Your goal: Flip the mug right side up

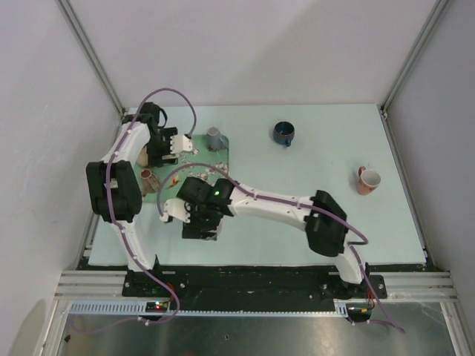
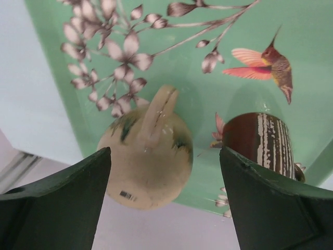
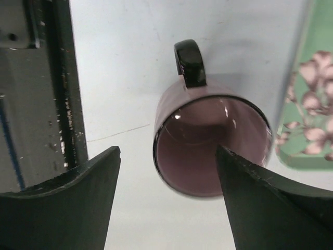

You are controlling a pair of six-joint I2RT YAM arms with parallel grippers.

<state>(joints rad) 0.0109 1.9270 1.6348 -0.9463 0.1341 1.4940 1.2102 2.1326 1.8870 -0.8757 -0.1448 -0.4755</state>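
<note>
Judging from the two wrist views, the mug that needs turning is the round cream glazed mug (image 2: 148,151) on the green floral tray (image 2: 312,31). Its base, with a barcode sticker, and its handle face the left wrist camera, so it reads as not upright, though whether it is fully inverted or tipped on its side is hard to tell. The left fingers (image 2: 52,203) are spread wide, one on each side of it, holding nothing, so the step in hand looks like the approach before a grasp. Just beside it on the tray lies a brown cup streaked with white (image 2: 260,143), its contents out of sight.

Beneath the right wrist a glossy mauve mug with a black handle (image 3: 208,156) stands mouth up and empty on the pale blue surface (image 3: 119,67), near the tray's edge. The right fingers (image 3: 57,208) are wide apart around it and grip nothing.

The next move probably calls for closing on the cream mug's body or handle, lifting it clear, rolling the wrist, and setting it down away from the brown cup. The rounded glaze may slip.
</note>
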